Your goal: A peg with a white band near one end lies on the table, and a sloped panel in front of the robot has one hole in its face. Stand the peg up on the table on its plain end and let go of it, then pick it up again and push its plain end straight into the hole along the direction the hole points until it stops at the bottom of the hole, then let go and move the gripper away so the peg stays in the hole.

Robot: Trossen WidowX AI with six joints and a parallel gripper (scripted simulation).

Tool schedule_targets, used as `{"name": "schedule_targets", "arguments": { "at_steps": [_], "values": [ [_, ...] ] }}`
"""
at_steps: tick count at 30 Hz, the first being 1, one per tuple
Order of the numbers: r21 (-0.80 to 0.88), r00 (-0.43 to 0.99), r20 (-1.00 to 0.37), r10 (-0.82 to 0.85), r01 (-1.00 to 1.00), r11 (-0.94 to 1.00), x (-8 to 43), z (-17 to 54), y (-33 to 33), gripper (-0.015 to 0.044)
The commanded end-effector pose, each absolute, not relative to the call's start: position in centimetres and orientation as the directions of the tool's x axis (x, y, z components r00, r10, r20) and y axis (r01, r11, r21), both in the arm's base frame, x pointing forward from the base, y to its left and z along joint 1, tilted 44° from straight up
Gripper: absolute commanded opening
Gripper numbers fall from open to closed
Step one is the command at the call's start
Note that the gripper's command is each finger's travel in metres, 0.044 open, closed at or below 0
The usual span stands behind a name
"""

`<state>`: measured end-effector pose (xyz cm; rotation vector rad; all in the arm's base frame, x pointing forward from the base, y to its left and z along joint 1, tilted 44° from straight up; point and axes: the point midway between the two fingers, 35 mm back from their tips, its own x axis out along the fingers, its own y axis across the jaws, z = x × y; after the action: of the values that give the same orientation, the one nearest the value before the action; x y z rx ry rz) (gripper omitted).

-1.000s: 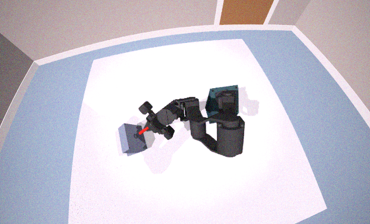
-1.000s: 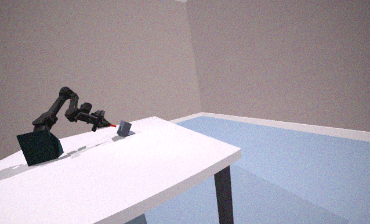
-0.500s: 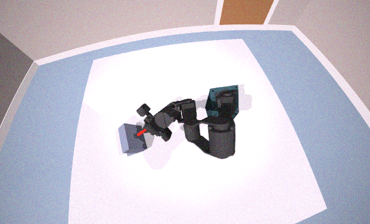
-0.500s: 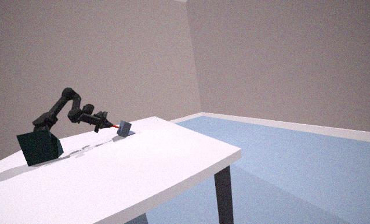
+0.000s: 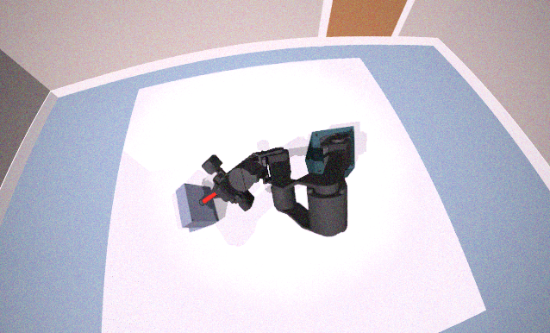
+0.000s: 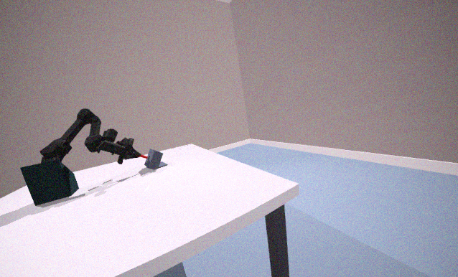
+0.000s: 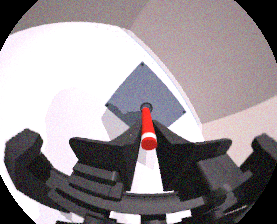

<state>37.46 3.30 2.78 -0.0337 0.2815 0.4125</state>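
Your jaws are nearly closed, gripping the slim red peg with a white band, plain end at the blue-grey sloped panel's hole; likely light, rigid; keep hold near the band.

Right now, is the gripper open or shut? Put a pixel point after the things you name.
Shut on the red peg (image 5: 209, 197) (image 6: 143, 156) (image 7: 147, 122): the gripper's (image 5: 219, 192) (image 6: 138, 156) (image 7: 148, 131) fingers pinch it from both sides.
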Motion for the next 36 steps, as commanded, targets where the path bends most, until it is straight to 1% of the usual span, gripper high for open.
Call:
{"name": "schedule_targets", "arguments": {
  "at_steps": [1,36],
  "values": [
    [0.024,0.878,-0.276,0.392,-0.401,0.916,37.4,2.8,3.3,0.0],
    [0.024,0.878,-0.275,0.392,-0.401,0.916,39.0,2.5,3.7,0.0]
  ]
}}
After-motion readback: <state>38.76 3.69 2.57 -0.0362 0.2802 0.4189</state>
